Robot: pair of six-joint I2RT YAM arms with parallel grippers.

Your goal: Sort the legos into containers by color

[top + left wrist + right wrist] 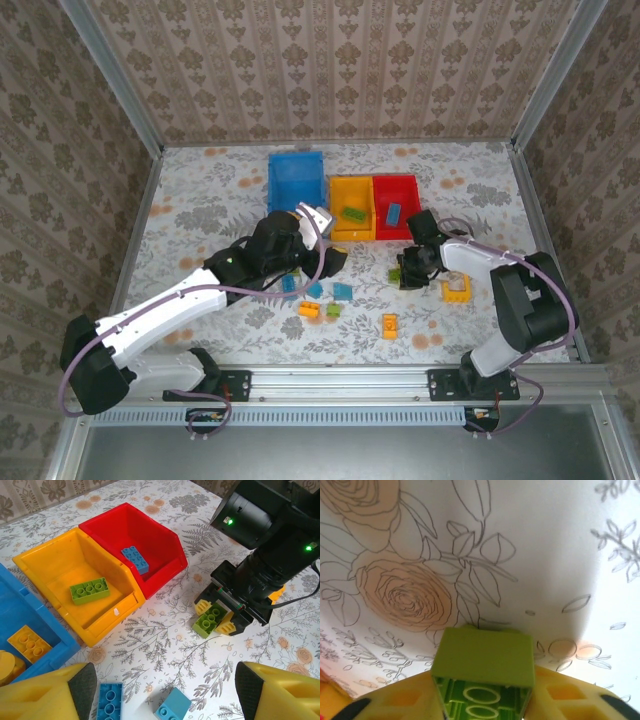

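From above, a green lego (396,274) is seen gripped by the right gripper (405,272) near the red bin (408,190). Left wrist: the left gripper (165,687) is spread wide, empty. Right wrist: the lego is clamped between yellow fingers (405,700).

Red bin (161,540) and green lego (482,662): smooth glossy plastic; table (200,200): matt floral-printed covering; front rail (340,378): bare metal.

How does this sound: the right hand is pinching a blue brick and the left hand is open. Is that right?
Wrong colour: the right hand is pinching a green brick, not a blue one, and the left hand is open. The right wrist view shows it.
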